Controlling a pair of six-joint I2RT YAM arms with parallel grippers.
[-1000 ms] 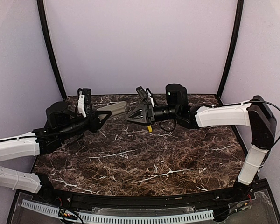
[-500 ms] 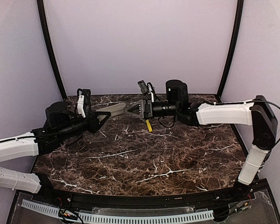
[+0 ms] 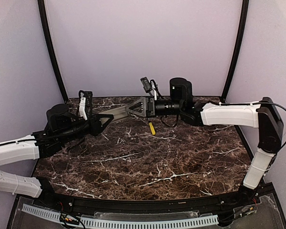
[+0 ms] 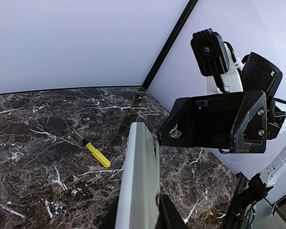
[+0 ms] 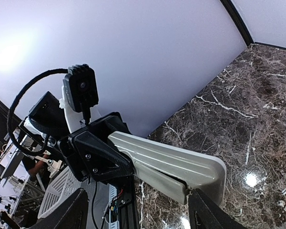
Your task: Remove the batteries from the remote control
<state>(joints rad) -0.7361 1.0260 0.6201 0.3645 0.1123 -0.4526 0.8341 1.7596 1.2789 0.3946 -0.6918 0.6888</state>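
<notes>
Holding the remote control (image 3: 115, 112) aloft over the bench (image 3: 133, 164), near its far edge left of centre, my left gripper (image 3: 104, 120) is clamped on one end of it. My right gripper (image 3: 136, 109) has its jaws spread at the remote's free end; I cannot tell whether they touch it. A yellow-handled screwdriver (image 3: 152, 128) lies on the bench near the far edge.

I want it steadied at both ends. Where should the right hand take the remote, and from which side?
Take the free end of the remote, away from the left hand that holds it above the table. Come along its length from the right, probably closing on the two broad flat faces: it is a slim bar pointing at the open right hand.
</notes>
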